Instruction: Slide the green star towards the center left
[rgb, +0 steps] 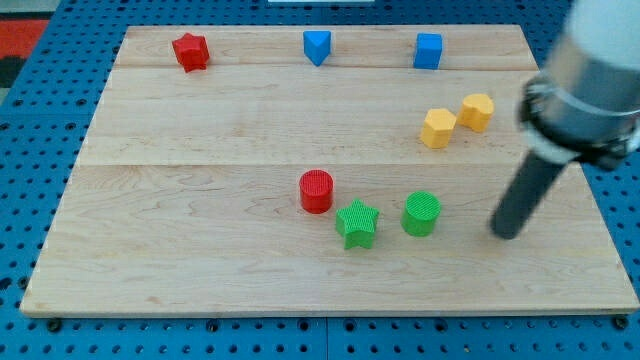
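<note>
Currently the green star sits below centre on the wooden board, close to the red cylinder at its upper left; the green cylinder stands just to its right. Farther right, my tip is moving, so the leftward push line crosses that cylinder. No jaws exist; no writing is legible.

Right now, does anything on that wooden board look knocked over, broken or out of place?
Nothing stands out. All eight blocks sit flat on the wooden board, undamaged. The green star block lies between the red cylinder and green cylinder; my tip is to their right.
</note>
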